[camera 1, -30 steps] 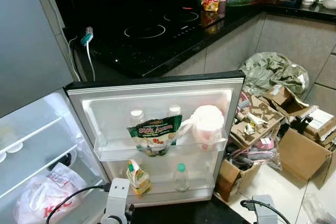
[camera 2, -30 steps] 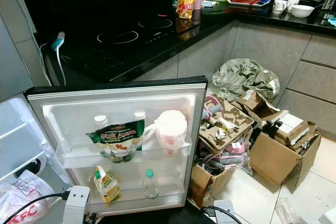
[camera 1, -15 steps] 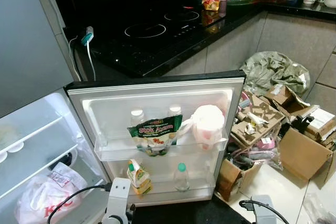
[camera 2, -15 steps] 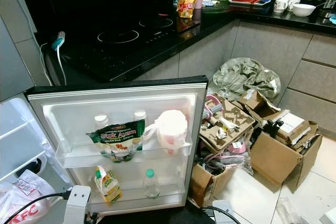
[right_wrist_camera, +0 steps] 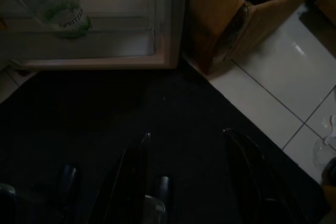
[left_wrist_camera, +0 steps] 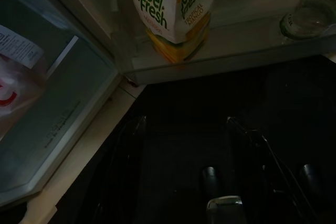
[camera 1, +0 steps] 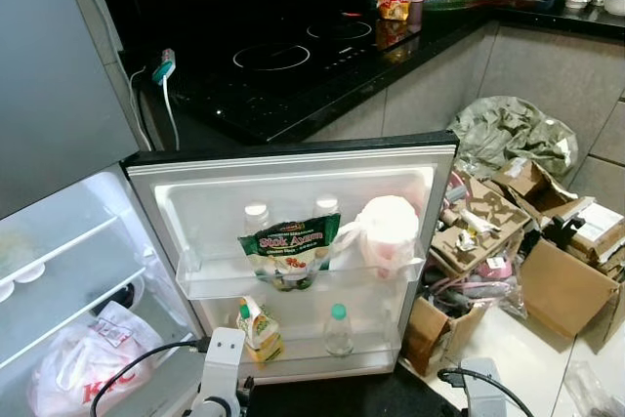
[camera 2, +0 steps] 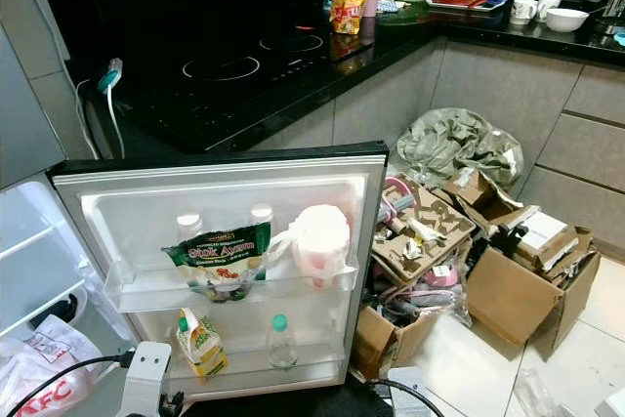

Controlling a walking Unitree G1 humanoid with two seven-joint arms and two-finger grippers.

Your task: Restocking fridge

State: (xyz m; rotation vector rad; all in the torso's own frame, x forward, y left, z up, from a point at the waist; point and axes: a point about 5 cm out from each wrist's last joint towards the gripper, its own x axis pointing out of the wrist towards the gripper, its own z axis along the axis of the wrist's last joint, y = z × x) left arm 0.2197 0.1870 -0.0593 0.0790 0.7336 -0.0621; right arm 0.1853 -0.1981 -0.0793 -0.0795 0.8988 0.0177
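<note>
A: What sits in the fridge door (camera 1: pixel 293 168)?

B: Upper shelf: pouch (camera 1: pixel 289 251) left, bag (camera 1: pixel 387 231) right, two bottles behind. Lower shelf: carton (camera 1: pixel 258 329) left, bottle (camera 1: pixel 338 330) right.

A: Right of the door?

B: Cardboard boxes (camera 1: pixel 532 251) on the floor.

Kitchen, dim at the far side, brighter near. Black glossy countertop (camera 2: pixel 293 75) in an L-shape, running far and round to the right; induction hob (camera 2: pixel 244 58) with 2 ring markings set into it. Grey cabinet fronts (camera 2: pixel 518 104) below. Floor of pale glossy tiles (camera 2: pixel 469 358) at near right, with a dark mat (right_wrist_camera: pixel 131 129) laid on it nearest. Open cardboard boxes (camera 2: pixel 513 285) and a crumpled grey-green bag (camera 2: pixel 459 148) heaped against the cabinets. White cable with teal plug (camera 2: pixel 107 80) hanging at the left counter end.
</note>
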